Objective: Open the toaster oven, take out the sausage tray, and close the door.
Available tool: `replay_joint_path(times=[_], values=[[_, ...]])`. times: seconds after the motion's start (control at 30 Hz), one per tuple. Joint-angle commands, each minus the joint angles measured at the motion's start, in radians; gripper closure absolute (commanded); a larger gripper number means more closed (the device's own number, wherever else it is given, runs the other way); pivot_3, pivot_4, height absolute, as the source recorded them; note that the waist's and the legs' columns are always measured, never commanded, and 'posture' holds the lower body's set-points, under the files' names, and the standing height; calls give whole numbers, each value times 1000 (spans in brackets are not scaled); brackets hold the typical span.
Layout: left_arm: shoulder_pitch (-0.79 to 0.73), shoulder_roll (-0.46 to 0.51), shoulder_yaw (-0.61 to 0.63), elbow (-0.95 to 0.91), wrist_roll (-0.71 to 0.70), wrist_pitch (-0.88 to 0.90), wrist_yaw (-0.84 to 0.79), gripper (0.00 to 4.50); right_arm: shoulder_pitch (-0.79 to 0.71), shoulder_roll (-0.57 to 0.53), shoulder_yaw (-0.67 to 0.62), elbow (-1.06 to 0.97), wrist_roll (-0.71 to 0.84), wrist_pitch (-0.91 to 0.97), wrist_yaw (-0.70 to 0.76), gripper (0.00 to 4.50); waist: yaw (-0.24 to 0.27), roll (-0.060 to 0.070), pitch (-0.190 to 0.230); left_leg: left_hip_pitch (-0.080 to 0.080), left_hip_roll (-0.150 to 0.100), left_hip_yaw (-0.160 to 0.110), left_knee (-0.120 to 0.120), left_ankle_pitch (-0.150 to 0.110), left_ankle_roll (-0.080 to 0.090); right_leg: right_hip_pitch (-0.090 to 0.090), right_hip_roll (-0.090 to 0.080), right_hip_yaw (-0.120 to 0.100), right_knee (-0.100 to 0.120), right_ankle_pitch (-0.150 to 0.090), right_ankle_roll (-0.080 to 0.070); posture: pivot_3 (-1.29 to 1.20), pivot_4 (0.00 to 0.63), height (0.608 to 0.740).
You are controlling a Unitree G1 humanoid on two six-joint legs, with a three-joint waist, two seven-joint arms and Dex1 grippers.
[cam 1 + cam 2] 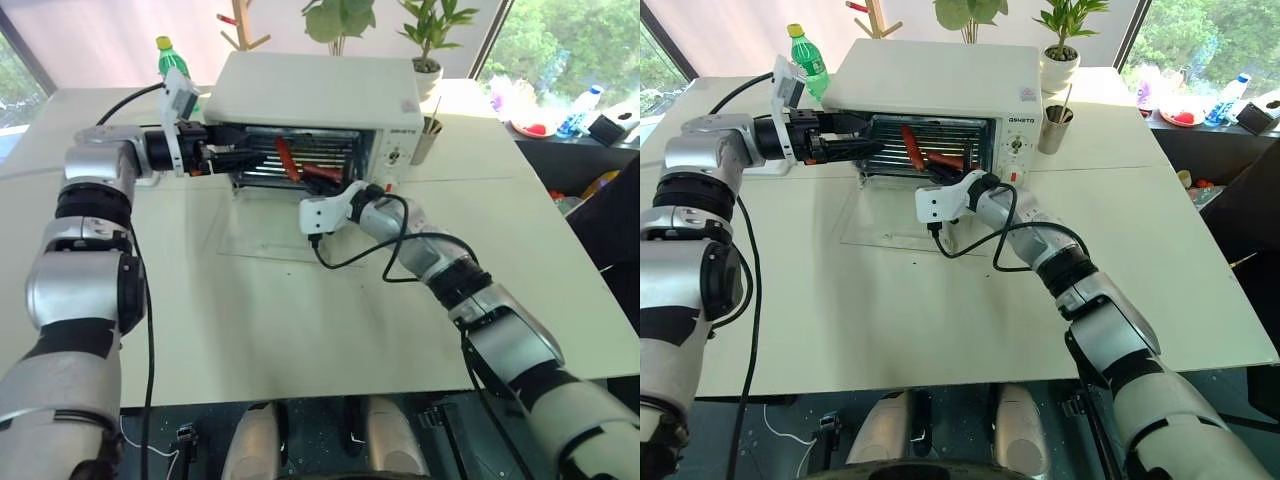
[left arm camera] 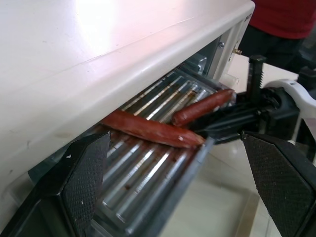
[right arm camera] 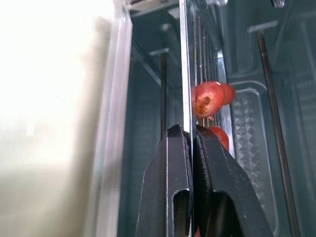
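Right wrist view, your right gripper (image 3: 191, 136) clamped on the sausage tray's (image 2: 148, 182) rim inside the toaster oven (image 1: 315, 95), door (image 1: 895, 225) down, left gripper (image 2: 182, 182) jaws apart beside the tray.

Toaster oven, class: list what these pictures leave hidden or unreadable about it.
- Knob markings on the toaster oven: too small in the head views.
- Sausage tray back end: hidden inside the oven in the left wrist view.
- Tray rim at the right tool: covered by its shut fingers.
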Motion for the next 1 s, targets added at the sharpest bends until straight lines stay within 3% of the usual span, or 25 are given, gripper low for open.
replay_joint_path(times=[0.03, 0.6, 0.77, 0.9, 1.0], values=[[-42, 14, 18, 10, 14, -24, 16, 0, 63, -33, -29, -187, 10, 32, 54, 4473, 6, 0, 0, 0, 0, 0, 0, 0, 0, 0, 0, 0, 0, 0, 0, 0, 150, 717], [-38, 19, 21, 24, 26, -1, -22, 0, 353, -210, -122, -609, 50, -36, 92, 4473, 15, -1, 0, 0, 0, 0, 1, 0, 1, 0, 0, 0, 0, 0, 0, 0, 150, 717], [45, 114, 41, -150, -41, 219, -136, 0, 400, -250, -147, -656, 106, -90, 132, 4473, 9, -1, 1, 0, 0, 0, 1, 0, 1, 0, 0, 0, 0, 0, 0, 0, 150, 717], [243, 230, 110, -477, -172, 539, -134, 0, 432, -287, -159, -664, 144, -145, 157, 4473, 5, -1, 1, 1, 1, -1, 0, -1, 1, 0, 0, 0, 0, 0, 0, 0, 150, 717], [462, 286, 237, -785, -314, 823, -49, 0, 439, -302, -169, -657, 167, -184, 162, 4473, 7, -1, 1, 1, 2, -2, 1, 0, 1, 0, 0, 1, 0, 0, 0, 0, 150, 717]])
